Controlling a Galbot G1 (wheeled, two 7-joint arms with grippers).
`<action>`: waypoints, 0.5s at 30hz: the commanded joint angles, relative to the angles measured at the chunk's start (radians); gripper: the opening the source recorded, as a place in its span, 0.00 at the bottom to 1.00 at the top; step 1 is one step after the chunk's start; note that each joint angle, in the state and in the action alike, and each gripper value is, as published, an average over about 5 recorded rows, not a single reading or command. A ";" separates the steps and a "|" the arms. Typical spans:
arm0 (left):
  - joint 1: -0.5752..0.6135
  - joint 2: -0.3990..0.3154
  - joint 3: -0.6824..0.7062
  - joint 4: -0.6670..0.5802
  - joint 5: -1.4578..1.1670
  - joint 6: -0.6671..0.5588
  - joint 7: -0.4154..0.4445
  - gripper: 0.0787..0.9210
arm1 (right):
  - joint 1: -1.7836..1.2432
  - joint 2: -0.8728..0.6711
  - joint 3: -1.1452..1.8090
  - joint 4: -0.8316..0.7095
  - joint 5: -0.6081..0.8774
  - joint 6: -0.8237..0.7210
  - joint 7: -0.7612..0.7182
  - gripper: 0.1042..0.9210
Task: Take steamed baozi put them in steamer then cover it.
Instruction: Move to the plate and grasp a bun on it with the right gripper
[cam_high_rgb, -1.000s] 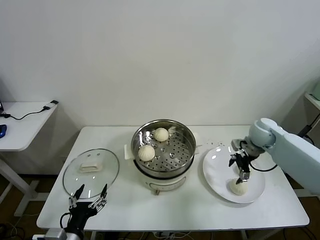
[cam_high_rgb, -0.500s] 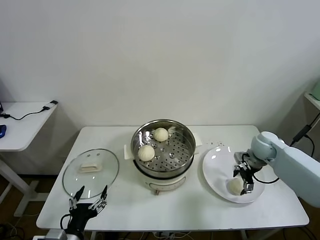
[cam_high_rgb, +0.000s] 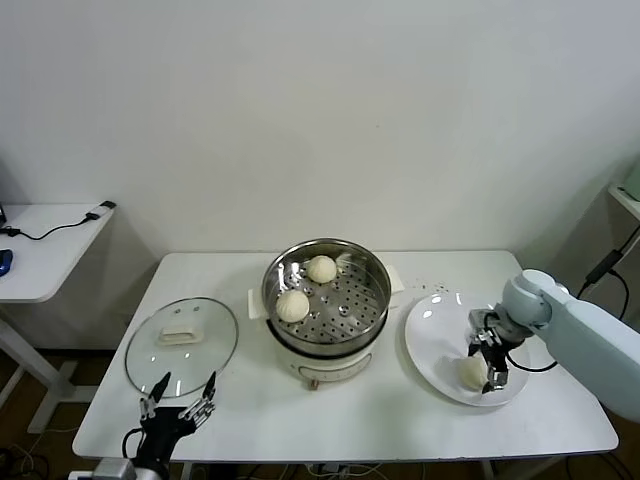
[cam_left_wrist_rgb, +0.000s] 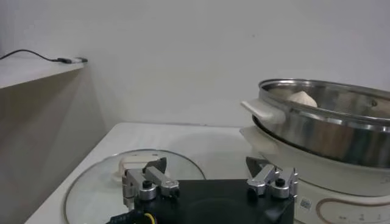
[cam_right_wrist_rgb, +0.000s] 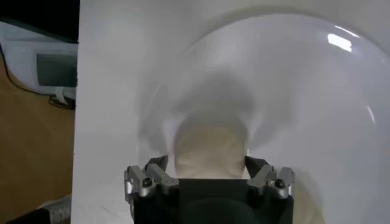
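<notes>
The steamer (cam_high_rgb: 330, 338) stands mid-table with two steamed baozi (cam_high_rgb: 321, 268) (cam_high_rgb: 293, 305) on its perforated tray. A third baozi (cam_high_rgb: 470, 374) lies on the white plate (cam_high_rgb: 435, 335) to its right. My right gripper (cam_high_rgb: 484, 372) is down over that baozi, open, one finger on each side and close to it; the right wrist view shows the baozi (cam_right_wrist_rgb: 210, 149) between the fingers of the gripper (cam_right_wrist_rgb: 207, 169). The cover (cam_high_rgb: 200, 358) lies flat to the steamer's left. My left gripper (cam_high_rgb: 180, 398) hangs open at the table's front edge before the cover (cam_left_wrist_rgb: 91, 185).
A white side table (cam_high_rgb: 50, 250) with a cable and a blue mouse stands off to the left. The plate (cam_right_wrist_rgb: 292, 79) reaches near the table's right front edge. The steamer's steel wall (cam_left_wrist_rgb: 329, 131) rises some way back and to the right of my left gripper (cam_left_wrist_rgb: 207, 173).
My right gripper has dropped down and toward the front over the plate's baozi, and its fingers have drawn in a little around it. The left arm has stayed still.
</notes>
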 joint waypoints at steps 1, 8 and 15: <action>-0.001 -0.001 0.003 0.002 0.001 -0.002 0.000 0.88 | -0.020 -0.007 0.015 0.005 -0.006 0.000 0.004 0.78; -0.012 -0.003 0.006 0.003 0.000 -0.002 -0.001 0.88 | 0.045 -0.032 0.023 0.018 0.032 -0.004 0.000 0.68; -0.037 -0.010 0.012 0.003 0.017 -0.002 -0.006 0.88 | 0.388 -0.049 -0.132 0.023 0.196 -0.027 -0.025 0.65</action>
